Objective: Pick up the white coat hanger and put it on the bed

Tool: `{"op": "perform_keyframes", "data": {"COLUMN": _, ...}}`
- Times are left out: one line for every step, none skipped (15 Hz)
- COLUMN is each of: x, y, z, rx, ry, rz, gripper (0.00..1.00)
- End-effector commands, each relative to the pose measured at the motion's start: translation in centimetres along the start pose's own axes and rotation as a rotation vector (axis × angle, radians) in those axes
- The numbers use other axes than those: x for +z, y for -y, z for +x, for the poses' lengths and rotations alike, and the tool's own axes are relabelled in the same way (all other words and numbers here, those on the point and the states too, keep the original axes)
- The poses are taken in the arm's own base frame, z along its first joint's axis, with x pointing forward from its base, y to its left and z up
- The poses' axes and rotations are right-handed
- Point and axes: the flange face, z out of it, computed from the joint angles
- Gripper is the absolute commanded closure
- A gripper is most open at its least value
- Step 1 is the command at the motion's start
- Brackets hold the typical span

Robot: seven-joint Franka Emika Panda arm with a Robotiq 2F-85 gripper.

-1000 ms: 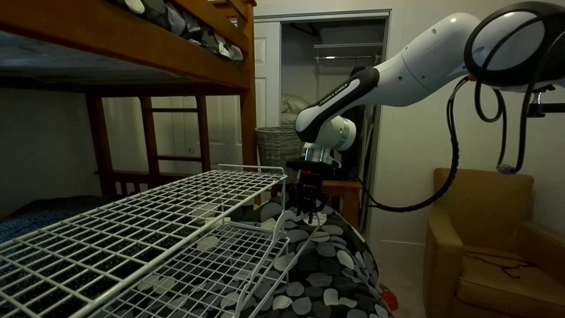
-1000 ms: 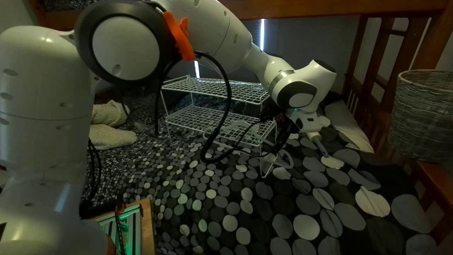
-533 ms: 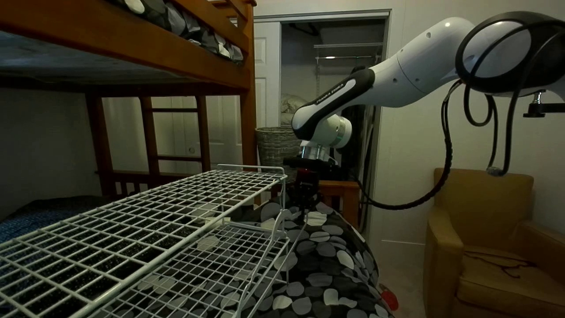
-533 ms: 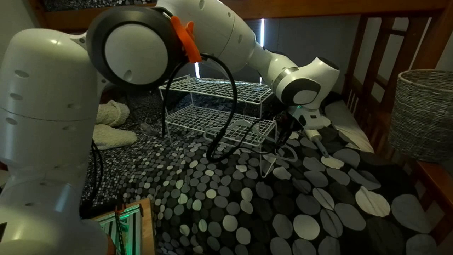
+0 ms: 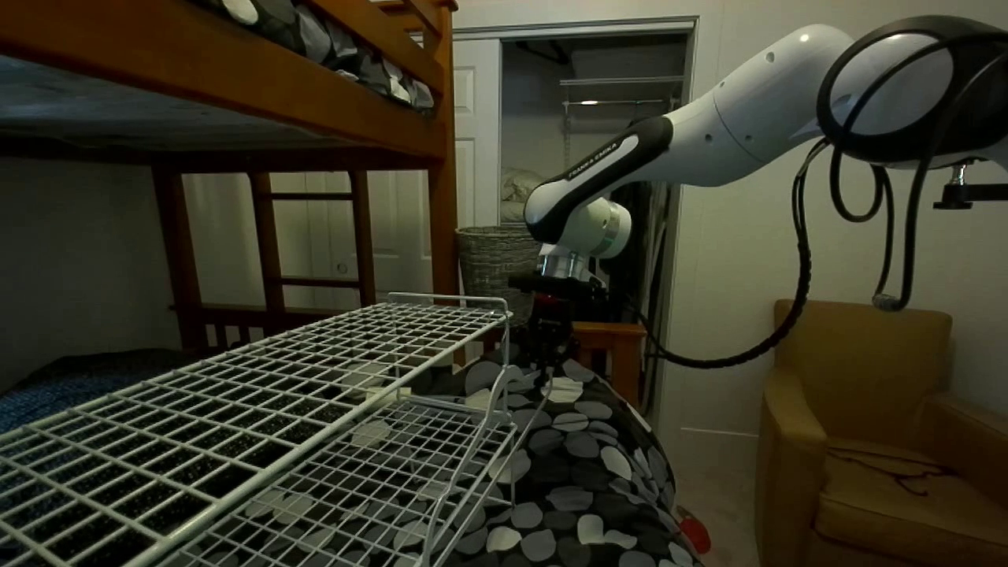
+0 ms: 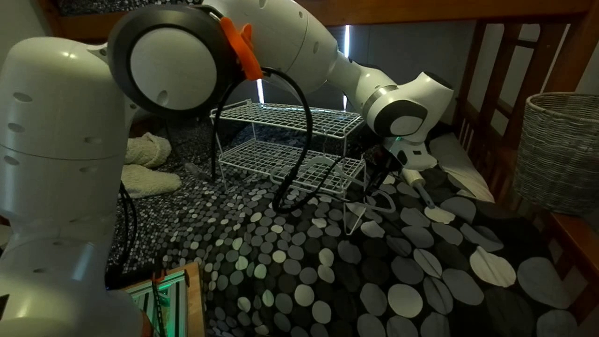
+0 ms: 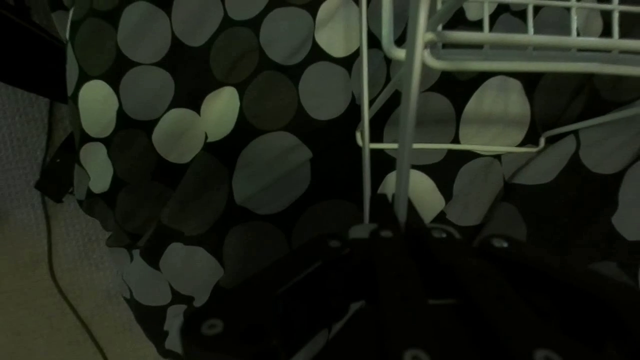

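wrist view: the white coat hanger point(image 7: 411, 110) runs out ahead of the claw point(image 7: 400, 216), two of its bars leading back to the tips. you appear to have the claw closed on the hanger near one end, though it is too dark to see the exact pinch. in an exterior view the hanger's rounded end shows just past the claw, while the hook and longer part reach out from the claw's other side, overlapping the wire rack point(image 6: 281, 116) as seen there; you can't tell whether the two touch. beneath the claw spreads the dotted bed point(image 6: 402, 262), and well apart from the claw stands a wicker basket point(image 6: 557, 154). so your pick-up looks done, the placing not. whether any part of the hanger meets the bed is unclear. what seems left for you: bring it clear of the rack, lower it under the claw and let go.
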Motion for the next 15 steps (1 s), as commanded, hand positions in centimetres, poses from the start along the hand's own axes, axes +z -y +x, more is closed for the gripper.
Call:
{"op": "perform_keyframes", "data": {"x": -1.2, "y": -1.7, "z": -0.5, "rx": 0.023, "ry": 0.052, "rz": 0.008, "gripper": 0.99}}
{"op": "perform_keyframes", "data": {"x": -1.4, "y": -1.9, "z": -0.4, "rx": 0.027, "ry": 0.057, "rz": 0.009, "gripper": 0.99}}
{"op": "perform_keyframes", "data": {"x": -1.6, "y": -2.2, "z": -0.4, "rx": 0.020, "ry": 0.071, "rz": 0.008, "gripper": 0.99}}
{"op": "perform_keyframes", "data": {"x": -1.8, "y": -2.5, "z": -0.3, "rx": 0.014, "ry": 0.086, "rz": 0.012, "gripper": 0.99}}
{"op": "perform_keyframes", "data": {"x": -2.1, "y": -2.7, "z": -0.1, "rx": 0.017, "ry": 0.086, "rz": 0.015, "gripper": 0.99}}
{"op": "perform_keyframes", "data": {"x": -2.3, "y": -3.0, "z": 0.2, "rx": 0.021, "ry": 0.081, "rz": 0.007, "gripper": 0.99}}
{"op": "perform_keyframes", "data": {"x": -2.3, "y": -3.4, "z": 0.4, "rx": 0.033, "ry": 0.078, "rz": 0.002, "gripper": 0.99}}
{"op": "perform_keyframes", "data": {"x": -2.2, "y": -3.7, "z": 0.5, "rx": 0.048, "ry": 0.090, "rz": -0.002, "gripper": 0.99}}
{"op": "perform_keyframes", "data": {"x": -2.0, "y": -4.1, "z": 0.4, "rx": 0.057, "ry": 0.095, "rz": -0.006, "gripper": 0.99}}
{"op": "perform_keyframes", "data": {"x": -1.6, "y": -4.5, "z": 0.3, "rx": 0.063, "ry": 0.114, "rz": -0.009, "gripper": 0.99}}
{"op": "perform_keyframes", "data": {"x": -1.2, "y": -4.8, "z": 0.3, "rx": 0.070, "ry": 0.127, "rz": -0.018, "gripper": 0.99}}
{"op": "perform_keyframes", "data": {"x": -0.8, "y": -5.1, "z": 0.2, "rx": 0.074, "ry": 0.147, "rz": -0.026, "gripper": 0.99}}
{"op": "perform_keyframes", "data": {"x": -0.5, "y": -5.4, "z": 0.2, "rx": 0.079, "ry": 0.161, "rz": -0.025, "gripper": 0.99}}
{"op": "perform_keyframes", "data": {"x": -0.4, "y": -5.7, "z": 0.4, "rx": 0.096, "ry": 0.163, "rz": -0.009, "gripper": 0.99}}
{"op": "perform_keyframes", "data": {"x": -0.3, "y": -5.9, "z": 0.5, "rx": 0.107, "ry": 0.183, "rz": 0.002, "gripper": 0.99}}
